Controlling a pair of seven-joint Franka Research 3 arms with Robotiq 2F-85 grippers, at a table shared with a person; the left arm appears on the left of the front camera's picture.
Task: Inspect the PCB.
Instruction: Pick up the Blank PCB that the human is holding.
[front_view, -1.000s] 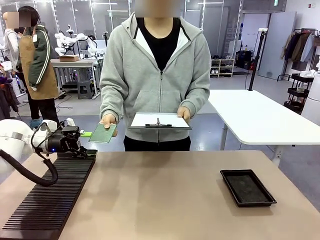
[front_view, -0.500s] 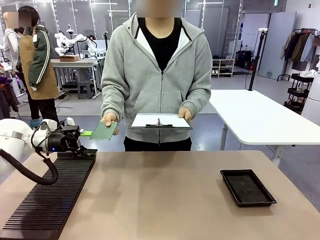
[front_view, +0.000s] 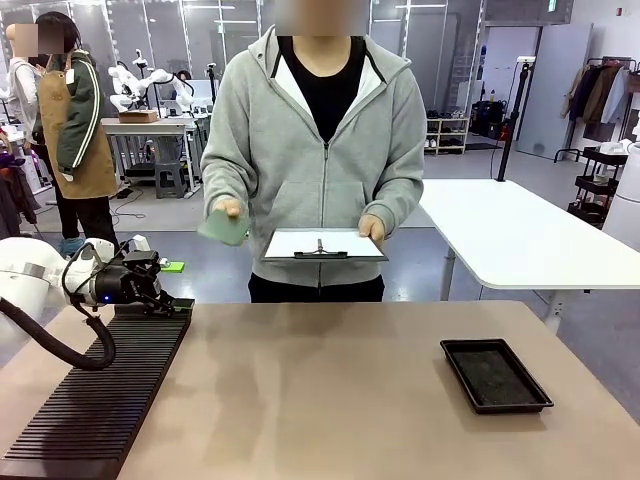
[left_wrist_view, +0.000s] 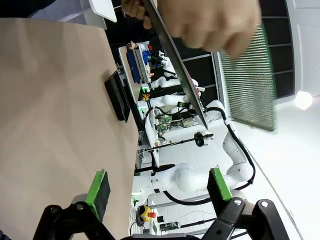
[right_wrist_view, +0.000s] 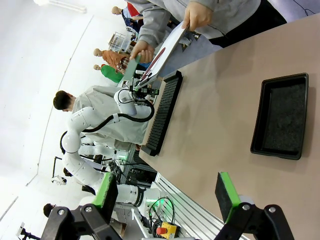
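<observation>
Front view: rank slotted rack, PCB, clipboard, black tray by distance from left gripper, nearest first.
1. slotted rack, just below left gripper
2. PCB, up in person's hand
3. clipboard, centre, person's other hand
4. black tray, table's right side

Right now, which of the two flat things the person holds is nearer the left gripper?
The green PCB, held up in the hand on the robot's left, beyond the left gripper. The white clipboard with the black clip is farther toward the middle.

White left arm (front_view: 25, 275), black cable (front_view: 95, 362) is trailing behind the left pincer (front_view: 172, 285); that pincer is wearing green pads (left_wrist_view: 98, 187). Person (front_view: 322, 190) is wearing grey zip hoodie (front_view: 270, 150), black shirt (front_view: 322, 85).
</observation>
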